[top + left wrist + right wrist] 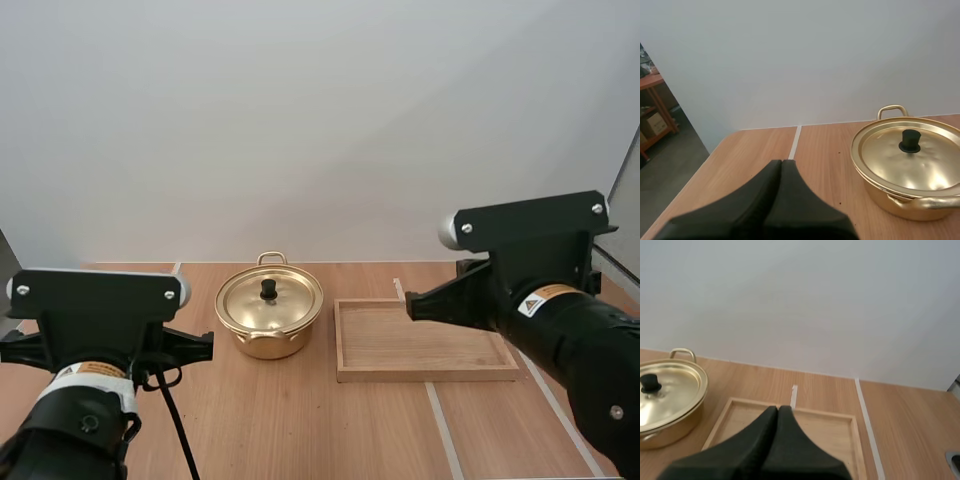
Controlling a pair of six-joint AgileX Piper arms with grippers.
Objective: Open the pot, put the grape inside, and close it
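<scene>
1. The gold pot [269, 318] stood on the table [330, 430] with its lid [270, 296] on, just left of the wooden tray [420, 340].
2. The left gripper [781, 162] had its 2 fingers pressed together on nothing, near and left of the pot.
3. The right gripper [778, 408] was likewise closed and empty, above the tray.

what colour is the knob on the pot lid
Black. The knob stands out against the shiny gold lid, clearest in the left wrist view.
</scene>
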